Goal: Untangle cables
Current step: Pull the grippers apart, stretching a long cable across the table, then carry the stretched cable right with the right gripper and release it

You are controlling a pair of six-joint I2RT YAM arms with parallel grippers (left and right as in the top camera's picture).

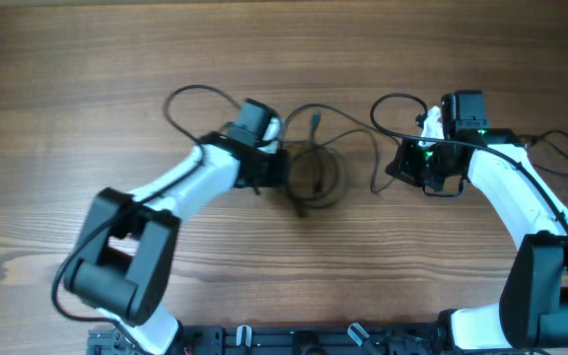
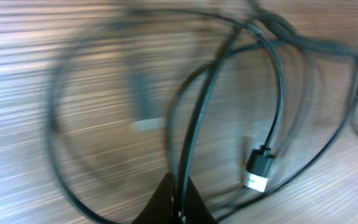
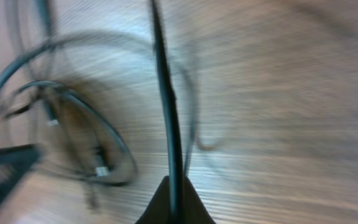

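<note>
The cables [image 1: 316, 170] are thin black cords lying in tangled loops on the wooden table, between the two arms. My left gripper [image 1: 276, 168] sits at the left edge of the tangle and is shut on a cable strand [image 2: 194, 124] that runs up from its fingertips [image 2: 178, 199]. A black plug with a silvery tip [image 2: 257, 169] lies just right of it. My right gripper [image 1: 402, 168] is right of the tangle and is shut on another cable strand [image 3: 166, 99] that rises from its fingertips [image 3: 175, 202]. Loops and small plugs [image 3: 98, 168] lie to its left.
A loose cable strand [image 1: 375, 148] arcs from the tangle toward the right arm. Thicker black robot wires [image 1: 560, 158] loop at the left arm [image 1: 190, 99] and right arm. Bare wooden table [image 1: 284, 276] lies around the tangle.
</note>
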